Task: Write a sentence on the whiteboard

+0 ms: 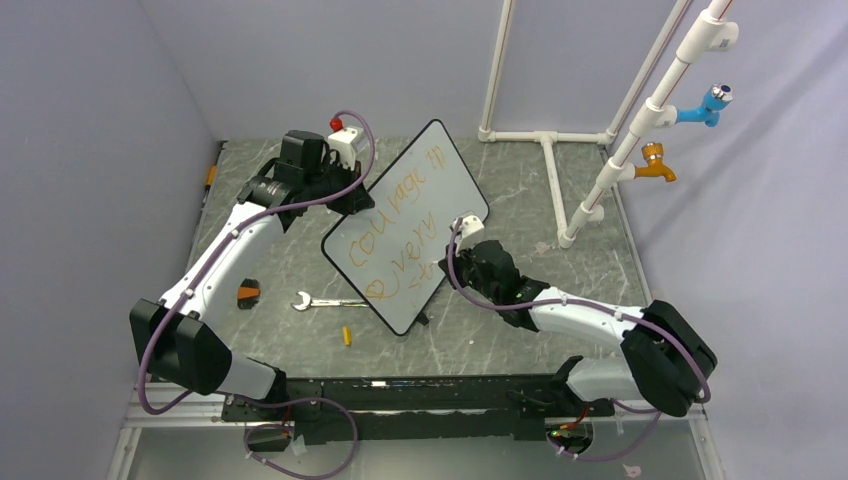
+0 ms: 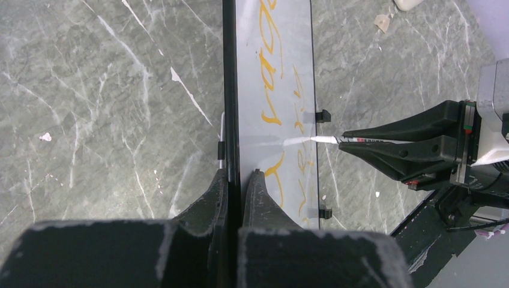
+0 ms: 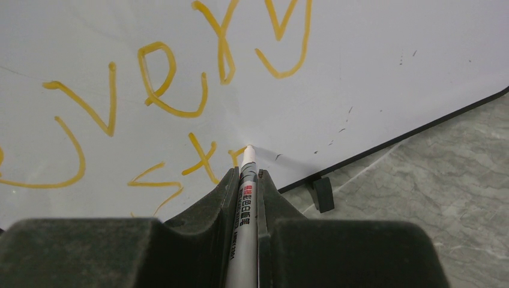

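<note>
- The whiteboard (image 1: pixel 445 185) sits skewed around the middle of my worktop (image 1: pixel 590 275), with one corner pointing at the near edge.
- The sentence (image 1: pixel 395 240) runs in orange rows. I read "very", with "str" under it.
- My left gripper (image 2: pixel 239 175) is clamped on the board's rim.
- My right gripper (image 3: pixel 246 173) is closed on a marker (image 3: pixel 245 222), whose tip touches the board beside "str".
- A wrench (image 1: pixel 325 301) lies by that near corner, on the side of the worktop's left edge.

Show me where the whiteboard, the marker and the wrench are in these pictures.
whiteboard (image 1: pixel 455 195): top external view, bare white area near its right corner.
marker (image 3: pixel 246 204): right wrist view, printed barrel below the tip.
wrench (image 1: pixel 330 302): top external view, middle of its shaft.
</note>
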Controlling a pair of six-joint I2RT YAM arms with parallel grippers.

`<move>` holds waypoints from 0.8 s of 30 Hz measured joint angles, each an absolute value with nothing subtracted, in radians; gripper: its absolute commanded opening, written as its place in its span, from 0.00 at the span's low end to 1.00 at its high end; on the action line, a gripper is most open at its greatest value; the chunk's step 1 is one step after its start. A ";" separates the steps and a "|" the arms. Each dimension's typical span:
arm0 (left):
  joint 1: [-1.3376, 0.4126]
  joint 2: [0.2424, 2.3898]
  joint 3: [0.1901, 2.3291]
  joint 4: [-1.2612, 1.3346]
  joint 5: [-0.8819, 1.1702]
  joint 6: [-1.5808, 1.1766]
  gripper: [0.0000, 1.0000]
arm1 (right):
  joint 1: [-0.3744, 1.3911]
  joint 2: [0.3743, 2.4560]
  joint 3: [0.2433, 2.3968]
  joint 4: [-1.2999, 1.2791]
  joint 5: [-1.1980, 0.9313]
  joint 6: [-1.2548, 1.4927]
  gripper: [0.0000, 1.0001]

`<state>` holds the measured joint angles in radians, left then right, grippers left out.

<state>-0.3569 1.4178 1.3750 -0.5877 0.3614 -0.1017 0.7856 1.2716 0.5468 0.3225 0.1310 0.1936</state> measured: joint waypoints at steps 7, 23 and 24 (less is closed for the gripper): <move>-0.357 1.418 1.375 -0.588 0.361 -0.102 0.00 | 0.761 1.283 0.549 0.330 0.130 0.192 0.00; -0.357 1.418 1.375 -0.588 0.361 -0.102 0.00 | 0.750 1.288 0.576 0.330 0.091 0.186 0.00; -0.357 1.418 1.375 -0.588 0.361 -0.102 0.00 | 0.750 1.288 0.576 0.330 0.090 0.186 0.00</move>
<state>-0.3569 1.4178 1.3750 -0.5880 0.3614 -0.1020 0.7502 1.2884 0.5758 0.3298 0.0902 0.1856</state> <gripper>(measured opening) 0.054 0.135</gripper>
